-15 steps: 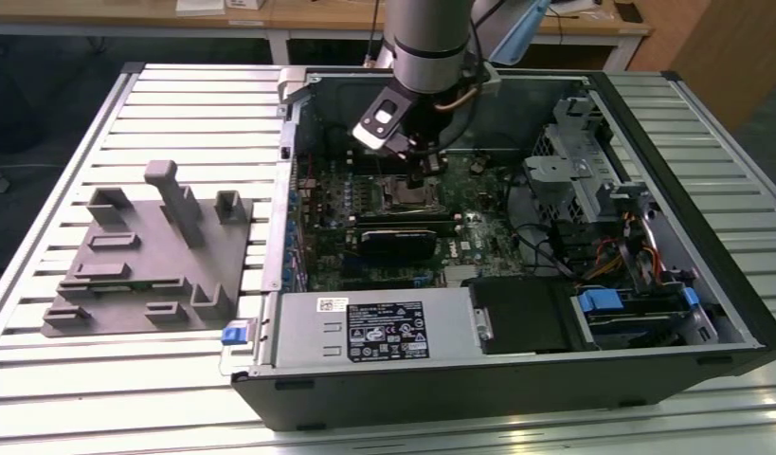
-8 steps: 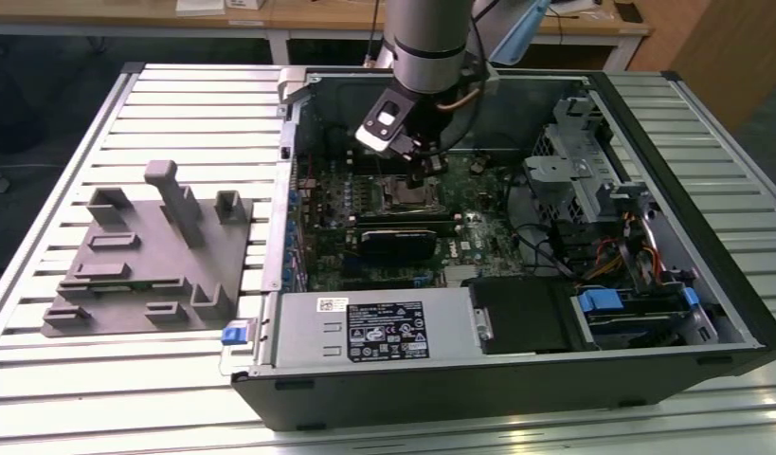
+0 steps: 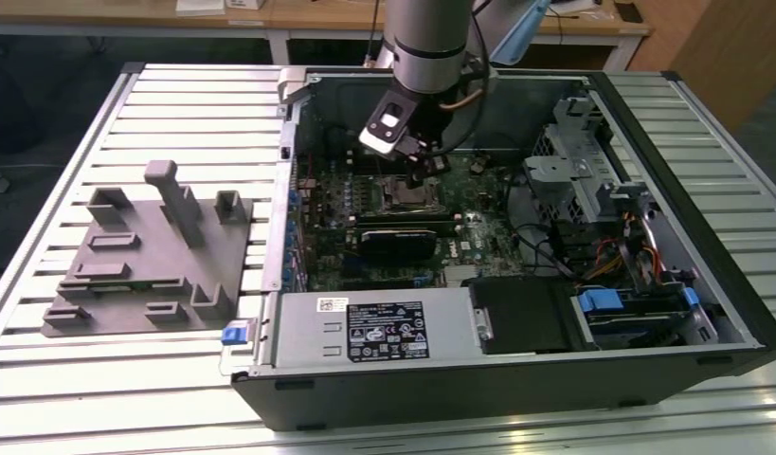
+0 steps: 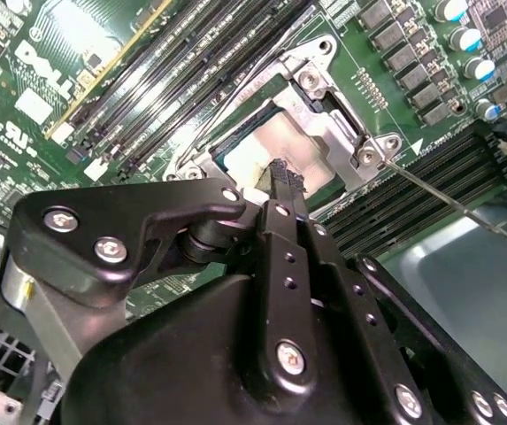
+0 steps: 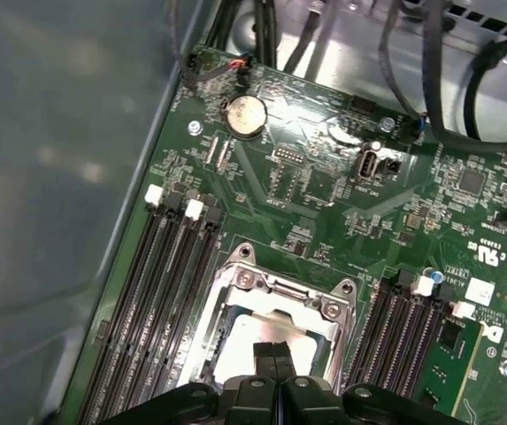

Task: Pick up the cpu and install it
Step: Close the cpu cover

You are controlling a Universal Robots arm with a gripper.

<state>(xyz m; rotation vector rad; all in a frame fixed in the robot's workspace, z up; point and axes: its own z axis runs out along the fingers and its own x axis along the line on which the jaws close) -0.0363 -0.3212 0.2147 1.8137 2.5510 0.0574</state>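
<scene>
- Exterior view: your arm reaches down into the open computer case [image 3: 514, 379], and the gripper [image 3: 420, 178] hangs over the motherboard [image 3: 489, 237].
- The grey tray [image 3: 122, 284] lies on the slatted table [image 3: 110, 389], outside the case on the exterior view's left, well apart from the gripper.
- In both wrist views you see the cpu [image 4: 266, 142] [image 5: 240, 341] lying flat inside the metal-framed socket [image 4: 324, 97] [image 5: 280, 290], pale silver top up.
- Your gripper [image 4: 285, 179] [image 5: 276, 356] has its fingers pressed together with no gap, holding nothing.
- The tips sit right over the cpu's top; you cannot tell whether they touch it.
- Memory slots [image 5: 156, 292] run along both sides of the socket.
</scene>
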